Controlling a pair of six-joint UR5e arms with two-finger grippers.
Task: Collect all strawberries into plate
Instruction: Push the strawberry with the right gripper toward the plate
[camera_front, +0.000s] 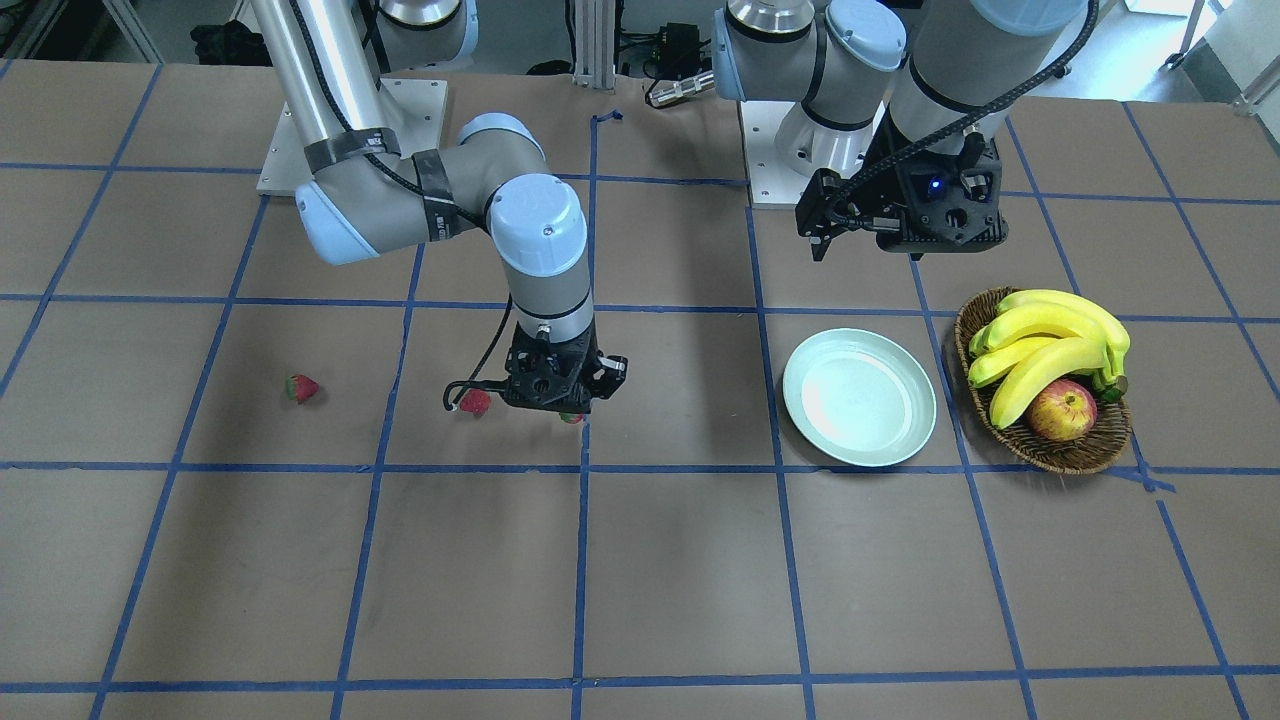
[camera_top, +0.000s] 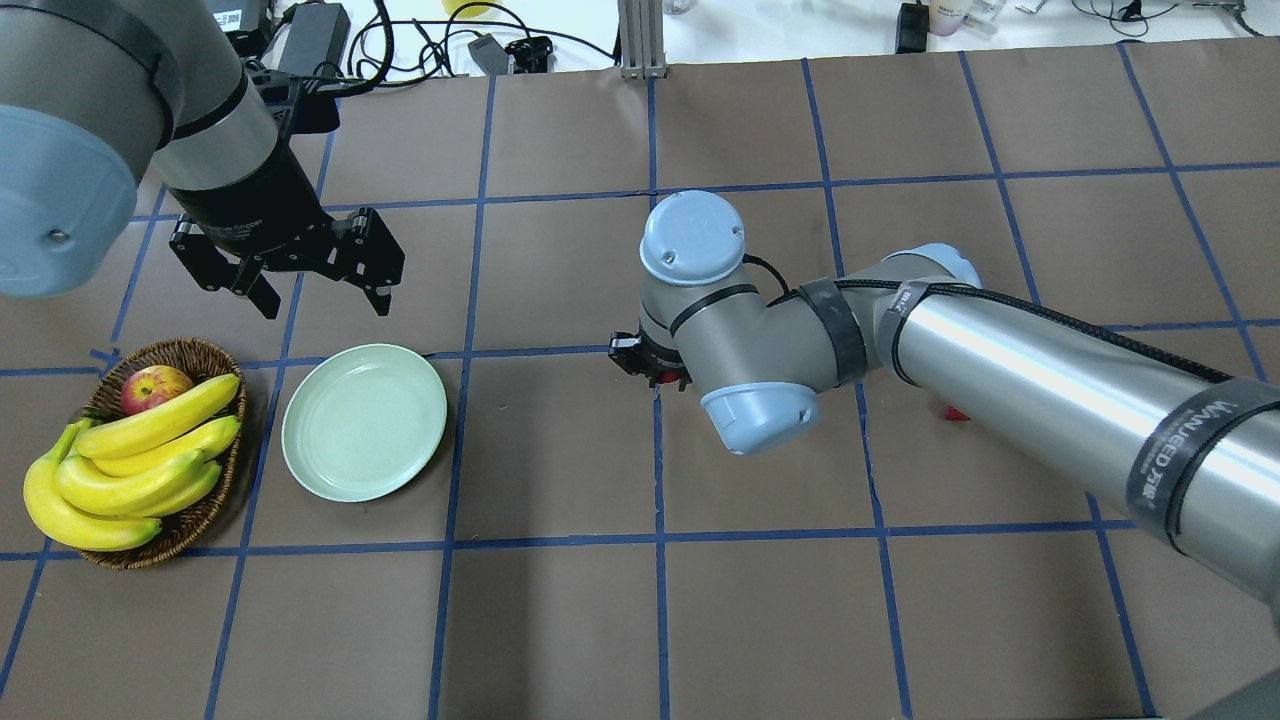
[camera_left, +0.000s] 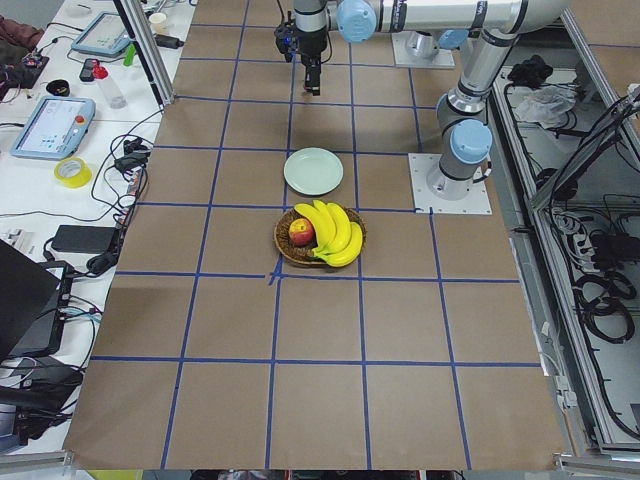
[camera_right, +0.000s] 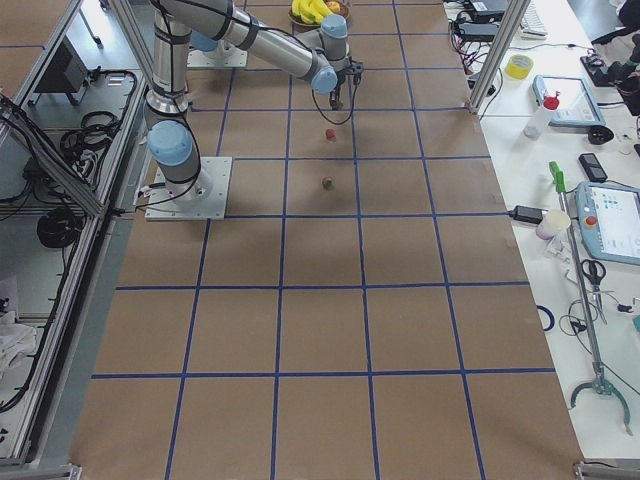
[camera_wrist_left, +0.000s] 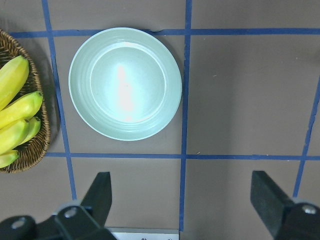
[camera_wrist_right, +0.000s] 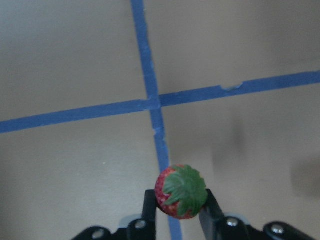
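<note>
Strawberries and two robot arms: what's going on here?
The right tool is shut on one strawberry, down near the table. Two more strawberries lie on the table nearby. The plate is empty, and the left tool hangs open near it, holding nothing.

Blue-gridded brown table (camera_front: 680, 560), seemingly white benches (camera_right: 515, 160)

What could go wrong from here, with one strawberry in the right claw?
1. The held strawberry is small and round, pinched only at its sides by the right claw; it may slip on the way to the plate.
2. A second strawberry lies right beside that claw and could be knocked away.
3. The open left claw hovers near the plate; the arms might come too close there.
</note>
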